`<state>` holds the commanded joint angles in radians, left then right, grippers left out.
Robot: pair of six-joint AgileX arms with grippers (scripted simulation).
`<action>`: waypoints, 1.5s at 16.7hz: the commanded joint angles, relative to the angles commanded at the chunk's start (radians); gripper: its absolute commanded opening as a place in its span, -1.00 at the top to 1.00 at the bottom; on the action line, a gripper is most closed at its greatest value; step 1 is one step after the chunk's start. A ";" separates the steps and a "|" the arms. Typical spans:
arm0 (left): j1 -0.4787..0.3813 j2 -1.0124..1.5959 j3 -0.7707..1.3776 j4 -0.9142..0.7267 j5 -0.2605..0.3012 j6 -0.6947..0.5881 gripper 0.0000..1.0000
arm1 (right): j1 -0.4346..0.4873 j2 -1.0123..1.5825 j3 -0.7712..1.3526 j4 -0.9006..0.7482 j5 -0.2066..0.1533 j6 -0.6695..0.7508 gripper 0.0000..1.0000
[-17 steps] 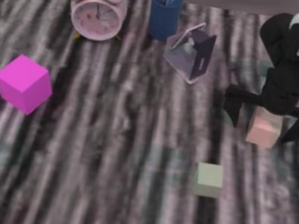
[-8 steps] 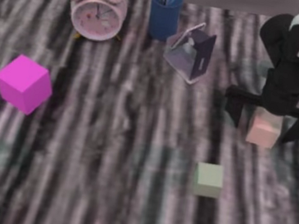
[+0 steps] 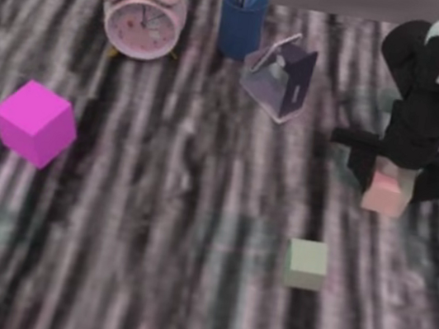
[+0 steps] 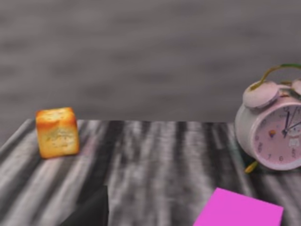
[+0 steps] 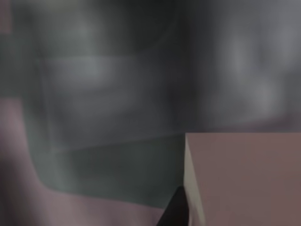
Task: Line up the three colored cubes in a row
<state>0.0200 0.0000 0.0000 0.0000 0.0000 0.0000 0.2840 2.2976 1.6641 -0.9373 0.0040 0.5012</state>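
Right tool (image 3: 392, 168) closed onto pale pink cube (image 3: 385, 196) at tabletop's right side, fingers pressing its two flanks. Sage-green cube (image 3: 306, 263) near, toward left and front; magenta cube (image 3: 35, 122) far left. Left tool partly in view at left edge, holding nothing.

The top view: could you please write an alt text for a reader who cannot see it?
The right gripper is shut on the pale pink cube at the table's right side. The magenta cube sits far left and the sage-green cube lower right of centre; a pink alarm clock, blue pen cup and phone stand line the far edge.
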 joint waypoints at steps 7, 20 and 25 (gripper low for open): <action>0.000 0.000 0.000 0.000 0.000 0.000 -1.00 | 0.000 0.000 0.000 0.000 0.000 0.000 1.00; 0.000 0.000 0.000 0.000 0.000 0.000 -1.00 | 0.006 -0.096 0.173 -0.250 0.009 -0.007 1.00; 0.000 0.000 0.000 0.000 0.000 0.000 -1.00 | 0.016 -0.097 0.168 -0.247 0.009 0.004 1.00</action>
<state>0.0200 0.0000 0.0000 0.0000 0.0000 0.0000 0.2996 2.2011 1.8326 -1.1844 0.0133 0.5053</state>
